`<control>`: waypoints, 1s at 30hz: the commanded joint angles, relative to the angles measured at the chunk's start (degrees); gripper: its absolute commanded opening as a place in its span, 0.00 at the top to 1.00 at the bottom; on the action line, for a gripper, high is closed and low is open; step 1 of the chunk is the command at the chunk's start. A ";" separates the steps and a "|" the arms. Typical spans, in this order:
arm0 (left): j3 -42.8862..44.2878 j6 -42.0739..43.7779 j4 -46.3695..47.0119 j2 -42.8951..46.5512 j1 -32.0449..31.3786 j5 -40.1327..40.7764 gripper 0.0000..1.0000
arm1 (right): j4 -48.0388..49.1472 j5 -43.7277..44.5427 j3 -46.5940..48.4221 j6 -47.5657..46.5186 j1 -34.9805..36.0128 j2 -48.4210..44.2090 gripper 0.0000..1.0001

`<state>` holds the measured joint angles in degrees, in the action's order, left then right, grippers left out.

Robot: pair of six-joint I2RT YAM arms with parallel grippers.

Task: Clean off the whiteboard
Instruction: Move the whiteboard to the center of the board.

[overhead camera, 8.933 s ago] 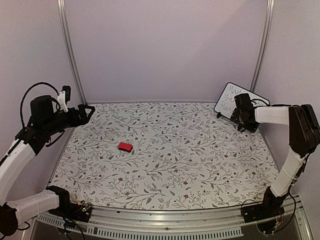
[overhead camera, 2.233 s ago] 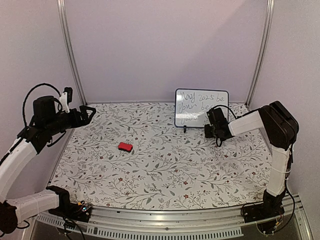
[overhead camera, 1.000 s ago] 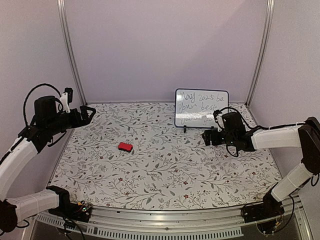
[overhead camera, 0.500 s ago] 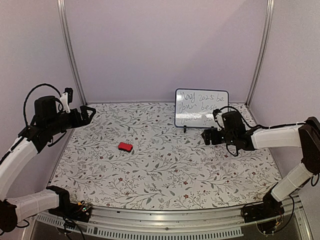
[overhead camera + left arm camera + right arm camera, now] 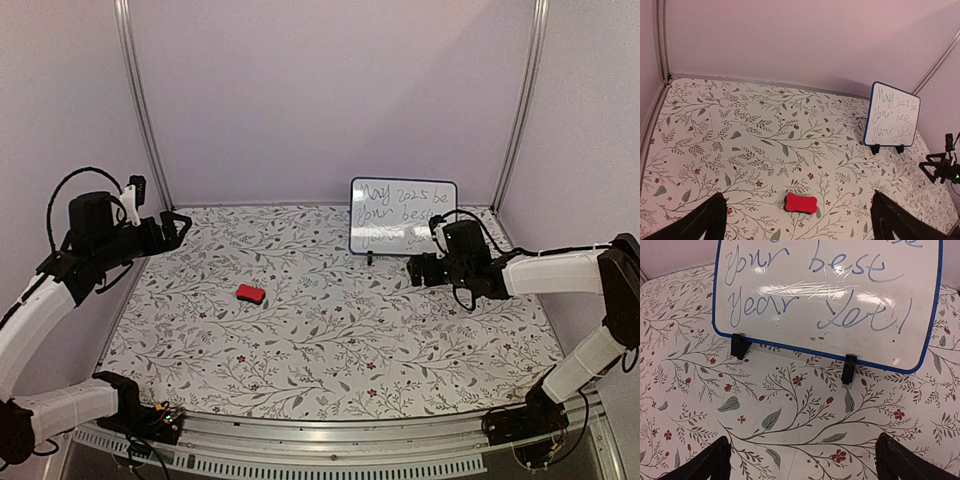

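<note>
**Count**
- Whiteboard (image 5: 403, 215): one. It stands upright on two black feet (image 5: 740, 346) at the back of the desk (image 5: 330, 340), right of centre. It is blue-framed, and we read three lines of blue handwriting, unwiped.
- Red eraser (image 5: 251, 294): one. It lies flat on the desk left of centre, well apart from the board.
- Left end effector (image 5: 178, 225): one. It is raised over the desk's far-left edge, fingers apart, holding nothing.
- Right end effector (image 5: 413, 271): one. It is low over the desk just in front of the board's right foot, fingers apart, holding nothing and not touching the board.

**Changes**
- Nine seconds back the board leaned in the far-right corner at the right end effector; now it stands further left, facing forward.
- Two seconds back the right arm's elbow was high; we now find it lower and further right.
- Eraser and left arm are unmoved.
</note>
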<state>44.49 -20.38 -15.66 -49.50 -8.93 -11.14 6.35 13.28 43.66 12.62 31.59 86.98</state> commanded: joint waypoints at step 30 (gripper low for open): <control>-0.35 0.35 0.46 0.72 0.58 0.50 0.00 | -1.86 2.46 2.49 1.12 0.05 0.71 0.01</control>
<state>44.49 -20.36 -15.66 -49.10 -8.93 -10.94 5.02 14.70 44.40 13.72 31.59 87.42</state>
